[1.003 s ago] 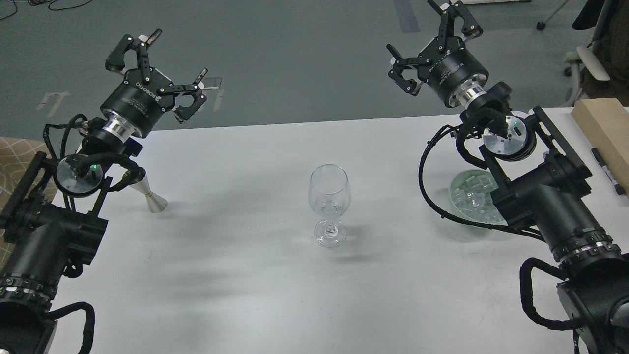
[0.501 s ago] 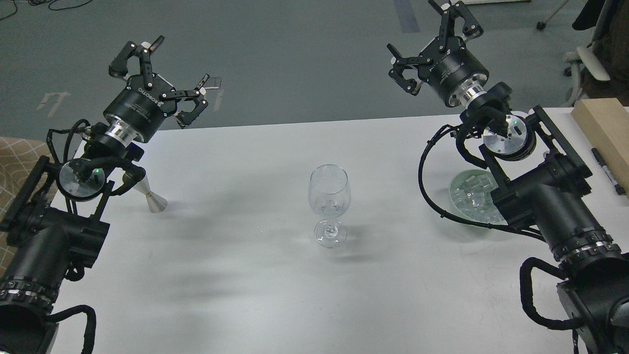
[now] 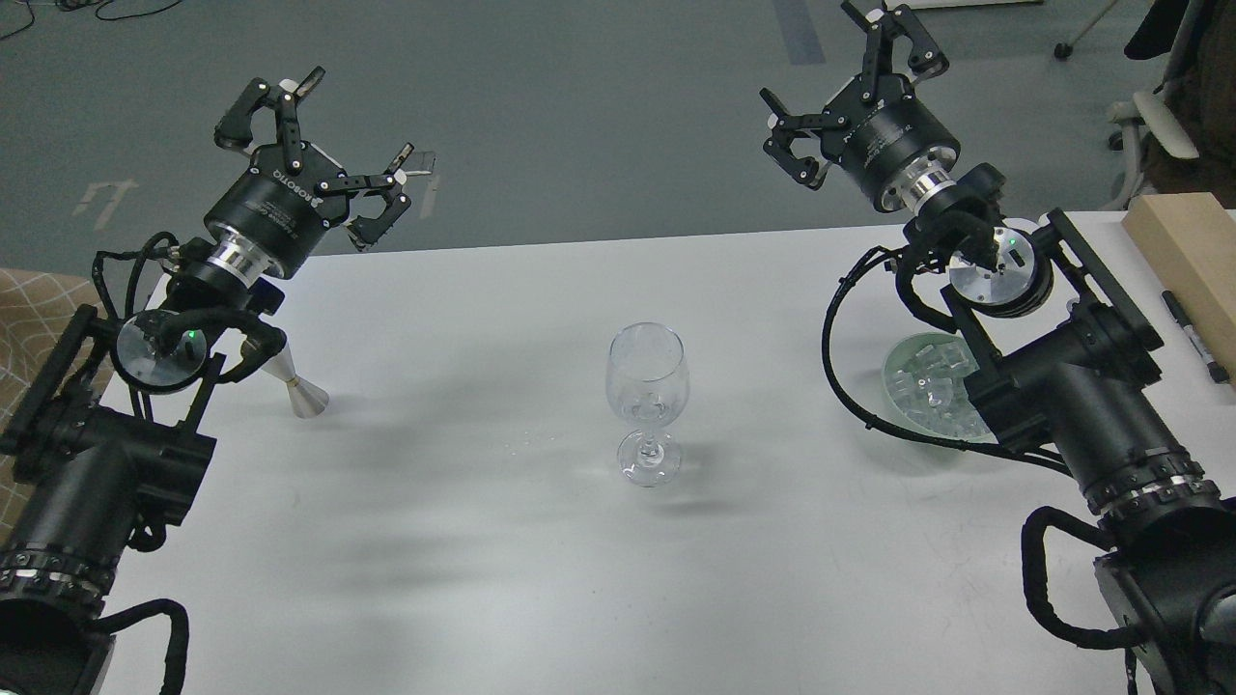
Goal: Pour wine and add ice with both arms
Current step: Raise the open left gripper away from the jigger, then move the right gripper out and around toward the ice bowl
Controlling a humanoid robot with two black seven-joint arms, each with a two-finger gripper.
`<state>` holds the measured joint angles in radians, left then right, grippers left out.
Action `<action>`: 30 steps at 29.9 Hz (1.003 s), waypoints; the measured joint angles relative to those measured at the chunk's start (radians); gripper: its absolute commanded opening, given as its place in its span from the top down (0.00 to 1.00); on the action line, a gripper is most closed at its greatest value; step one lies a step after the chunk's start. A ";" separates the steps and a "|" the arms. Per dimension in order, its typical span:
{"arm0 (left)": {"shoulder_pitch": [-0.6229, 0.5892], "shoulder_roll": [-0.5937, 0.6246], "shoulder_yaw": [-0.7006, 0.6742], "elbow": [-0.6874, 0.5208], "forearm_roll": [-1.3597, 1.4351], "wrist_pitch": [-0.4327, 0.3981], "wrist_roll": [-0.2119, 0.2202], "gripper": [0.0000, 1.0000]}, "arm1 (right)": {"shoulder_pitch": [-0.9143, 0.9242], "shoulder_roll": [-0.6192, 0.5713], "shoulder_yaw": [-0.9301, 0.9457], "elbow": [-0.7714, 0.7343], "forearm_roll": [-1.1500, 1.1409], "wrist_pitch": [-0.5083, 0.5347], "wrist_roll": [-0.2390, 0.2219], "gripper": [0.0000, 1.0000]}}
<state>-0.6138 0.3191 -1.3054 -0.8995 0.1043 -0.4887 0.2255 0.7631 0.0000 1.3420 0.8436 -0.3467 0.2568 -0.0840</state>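
A clear stemmed wine glass (image 3: 647, 398) stands upright at the middle of the white table (image 3: 463, 541). Clear ice cubes (image 3: 929, 381) lie in a pale green glass bowl (image 3: 903, 405) at the right, partly hidden behind my right arm. A silver cone-shaped jigger (image 3: 301, 390) stands at the left, partly behind my left arm. My left gripper (image 3: 323, 150) is open and empty, raised beyond the table's far left edge. My right gripper (image 3: 845, 82) is open and empty, raised beyond the far right edge, well above the bowl.
A light wooden box (image 3: 1183, 246) and a black marker (image 3: 1193, 333) lie at the table's right edge. An office chair (image 3: 1159, 106) stands on the grey floor at far right. A brown patterned surface (image 3: 34, 309) shows at the left.
My left gripper has barely moved. My right arm, the glass, the bowl and the jigger have stayed put.
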 measured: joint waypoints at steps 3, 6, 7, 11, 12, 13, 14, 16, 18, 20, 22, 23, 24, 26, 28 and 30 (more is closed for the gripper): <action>0.000 0.000 0.000 -0.001 0.000 0.000 0.000 0.02 | 0.000 0.000 -0.002 0.001 0.000 0.000 -0.001 0.00; 0.000 0.000 -0.001 -0.002 0.000 0.000 0.001 0.02 | 0.001 0.000 -0.022 0.005 -0.004 0.001 -0.020 0.00; 0.000 0.000 -0.001 -0.002 0.000 0.000 0.001 0.02 | 0.003 -0.003 -0.050 0.006 -0.006 0.001 -0.032 0.00; 0.000 0.000 -0.001 -0.003 0.000 0.000 0.001 0.02 | 0.030 -0.067 -0.184 0.013 -0.007 -0.001 -0.052 0.00; 0.000 0.000 -0.001 -0.003 0.000 0.000 0.001 0.02 | 0.043 -0.097 -0.223 0.014 -0.008 -0.001 -0.053 0.00; 0.000 0.000 -0.001 -0.004 0.000 0.000 0.001 0.02 | 0.057 -0.137 -0.270 0.016 -0.008 -0.002 -0.054 0.00; 0.001 -0.001 -0.002 -0.004 0.000 0.000 0.001 0.02 | 0.071 -0.173 -0.312 0.017 -0.008 -0.002 -0.054 0.00; 0.002 -0.002 -0.002 -0.004 0.000 0.000 0.001 0.02 | 0.096 -0.238 -0.390 0.019 -0.009 -0.002 -0.054 0.00; 0.002 -0.002 -0.002 -0.006 -0.001 0.000 0.001 0.02 | 0.122 -0.291 -0.458 0.026 -0.009 -0.002 -0.054 0.00; 0.002 -0.002 -0.002 -0.006 -0.001 0.000 0.000 0.02 | 0.154 -0.353 -0.536 0.035 -0.011 -0.001 -0.054 0.00; 0.002 -0.002 -0.002 -0.006 -0.001 0.000 0.000 0.02 | 0.183 -0.404 -0.606 0.041 -0.015 -0.001 -0.054 0.00; 0.002 -0.002 -0.002 -0.006 -0.001 0.000 0.000 0.02 | 0.197 -0.426 -0.639 0.044 -0.016 -0.001 -0.055 0.00; 0.002 -0.002 -0.002 -0.006 -0.001 0.000 0.000 0.02 | 0.210 -0.448 -0.671 0.048 -0.017 -0.001 -0.056 0.00; 0.002 -0.002 -0.002 -0.006 -0.001 0.000 0.000 0.02 | 0.249 -0.501 -0.757 0.057 -0.020 0.000 -0.058 0.00; 0.002 -0.002 -0.002 -0.006 -0.002 0.000 0.000 0.02 | 0.294 -0.539 -0.841 0.063 -0.031 -0.001 -0.058 0.00; 0.003 -0.001 -0.002 -0.006 -0.002 0.000 0.000 0.02 | 0.337 -0.564 -0.912 0.066 -0.059 0.000 -0.057 0.00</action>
<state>-0.6113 0.3176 -1.3071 -0.9052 0.1028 -0.4887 0.2254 1.1003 -0.5637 0.4299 0.9101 -0.4058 0.2566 -0.1414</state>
